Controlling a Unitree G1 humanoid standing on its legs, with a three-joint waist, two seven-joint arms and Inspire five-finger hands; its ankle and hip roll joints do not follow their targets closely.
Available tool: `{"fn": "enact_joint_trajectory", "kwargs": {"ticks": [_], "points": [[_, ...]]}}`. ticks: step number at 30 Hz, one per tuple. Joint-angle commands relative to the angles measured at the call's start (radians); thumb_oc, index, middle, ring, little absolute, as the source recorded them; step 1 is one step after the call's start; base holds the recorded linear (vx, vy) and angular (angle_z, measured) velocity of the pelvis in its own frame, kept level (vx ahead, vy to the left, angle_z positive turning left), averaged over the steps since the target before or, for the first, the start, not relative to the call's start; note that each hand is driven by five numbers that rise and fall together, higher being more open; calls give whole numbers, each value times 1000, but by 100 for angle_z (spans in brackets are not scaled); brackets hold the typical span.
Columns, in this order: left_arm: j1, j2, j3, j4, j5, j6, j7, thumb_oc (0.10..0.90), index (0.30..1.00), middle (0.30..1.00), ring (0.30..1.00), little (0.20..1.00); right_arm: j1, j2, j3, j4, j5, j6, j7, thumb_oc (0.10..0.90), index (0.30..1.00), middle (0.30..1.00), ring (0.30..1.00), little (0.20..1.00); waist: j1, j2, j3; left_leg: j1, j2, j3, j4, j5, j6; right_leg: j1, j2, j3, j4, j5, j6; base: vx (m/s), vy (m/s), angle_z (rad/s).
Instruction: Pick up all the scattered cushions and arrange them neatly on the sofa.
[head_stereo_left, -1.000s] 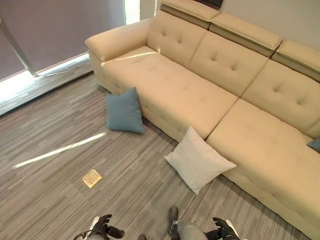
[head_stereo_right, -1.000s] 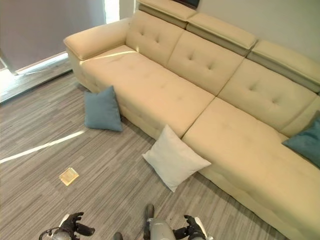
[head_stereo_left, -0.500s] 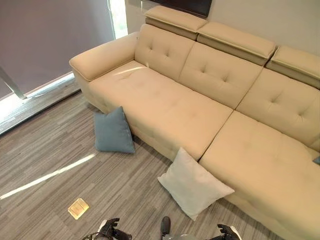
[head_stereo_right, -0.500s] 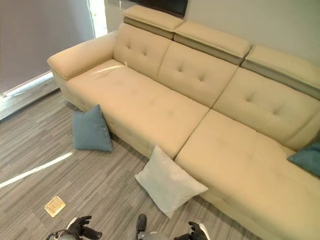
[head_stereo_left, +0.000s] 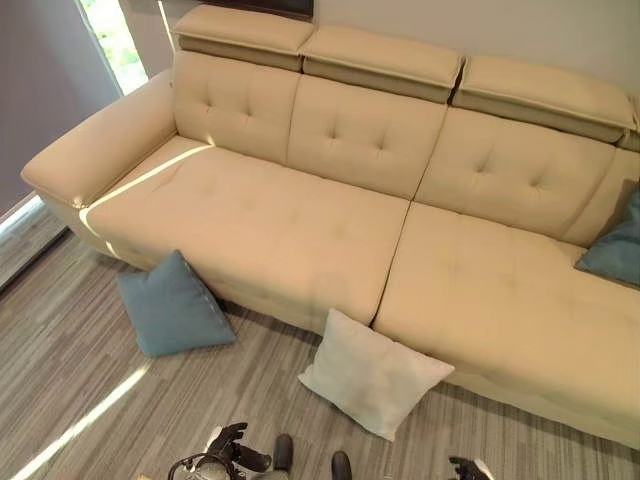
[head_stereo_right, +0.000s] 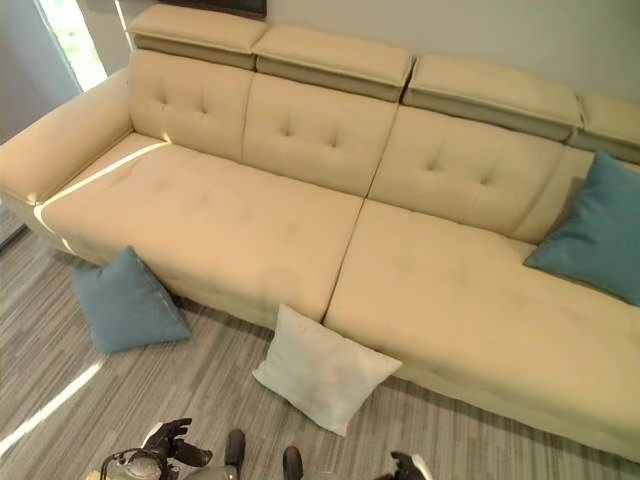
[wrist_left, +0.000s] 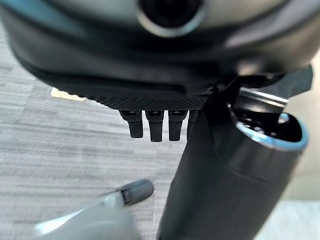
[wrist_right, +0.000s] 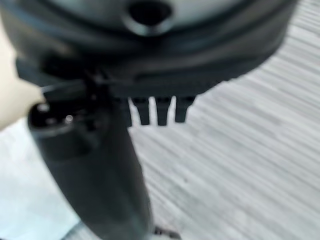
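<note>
A long cream tufted leather sofa (head_stereo_left: 330, 215) with four padded headrests runs across the room, its seats bare except at the robot's far right, where a teal square cushion (head_stereo_right: 598, 232) leans against the corner of the backrest. Two more cushions lie down on the grey striped carpet floor (head_stereo_left: 60, 360) — a blue-grey fabric cushion (head_stereo_left: 172, 306) propped against the sofa's front near its left arm, and a white square cushion (head_stereo_left: 373, 373) resting tilted against the front edge, just below the seam between the two seat sections. The two floor cushions sit well apart from each other. The robot's left hand (head_stereo_left: 228, 452) hangs low over the carpet, holding nothing; in its wrist view the dark fingers (wrist_left: 152, 125) hang straight and relaxed. The right hand (head_stereo_left: 462, 468) shows at the lower edge, right of the white cushion but not touching it — its fingers (wrist_right: 161, 111) likewise extended and empty above the floor.
</note>
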Motion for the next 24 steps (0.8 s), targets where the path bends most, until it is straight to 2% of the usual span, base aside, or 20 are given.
{"fn": "enact_joint_trajectory", "kwargs": {"ticks": [1,3,7,10,15,19,20,21,22,23,24], "points": [[-9,28,-31,23,19,-12,-1,800,900,900,900,900,-40,-15,11,-28,1,-12,-10,800,900,900,900,900,12,-47,-9,-1,-27,13,72,-136,3,-37,-60,-49,101,-46,113,13,100,-79],[-11,41,-22,18,14,-13,5,800,900,900,900,900,-50,-11,20,-34,-5,-11,-11,800,900,900,900,900,21,-45,-4,10,-24,46,56,-139,8,-73,-65,-69,136,-36,129,8,115,-51],[-4,56,1,16,-3,-13,5,800,900,900,900,900,-67,-7,27,-48,-15,-16,-11,800,900,900,900,900,43,-42,-4,41,-16,108,29,-149,3,-103,-113,-277,127,-17,129,51,53,-85],[2,64,13,22,-3,-12,3,800,900,900,900,900,-76,-11,25,-55,-20,-12,-12,800,900,900,900,900,37,-40,-4,63,-10,144,25,-160,2,-130,-128,-347,91,11,130,104,-14,-63],[2,57,4,21,16,-13,-7,800,900,900,900,900,-66,-22,17,-49,-16,-10,-12,800,900,900,900,900,22,-36,-13,98,-14,164,22,-181,3,-107,-132,-372,72,14,126,144,-57,-23],[-6,53,-11,14,21,-15,-11,800,900,900,900,900,-57,-24,11,-53,-4,-18,-8,800,900,900,900,900,1,-35,-16,98,1,168,71,-211,-16,-96,-120,-348,71,-6,109,130,-117,-4],[-8,50,-16,13,21,-17,-13,800,900,900,900,900,-54,-25,7,-53,1,-22,-8,800,900,900,900,900,-4,-34,-14,95,12,172,107,-225,-27,-82,-111,-337,69,-19,99,116,-201,4],[-22,44,-27,2,15,-19,-15,800,900,900,900,900,-57,-34,3,-54,13,-26,-8,800,900,900,900,900,-9,-45,2,29,42,181,260,-209,-62,-60,-103,-319,53,-29,76,72,-155,3],[-22,44,-27,2,15,-19,-15,800,900,900,900,900,-57,-33,3,-54,13,-26,-8,800,900,900,900,900,-10,-47,-1,24,40,180,260,-207,-62,-65,-104,-320,53,-28,76,-49,-219,14],[-50,40,-42,-19,0,-22,-9,800,900,900,900,900,-72,-44,10,-59,25,-30,-18,800,900,900,900,900,7,-58,44,-85,51,138,458,-153,-84,-50,-94,-306,48,-33,47,-76,-115,16],[-51,41,-41,-19,0,-22,-9,800,900,900,900,900,-72,-44,10,-59,25,-30,-18,800,900,900,900,900,4,-60,41,-89,49,136,456,-149,-83,-54,-96,-307,48,-32,48,-55,-136,17]]}}
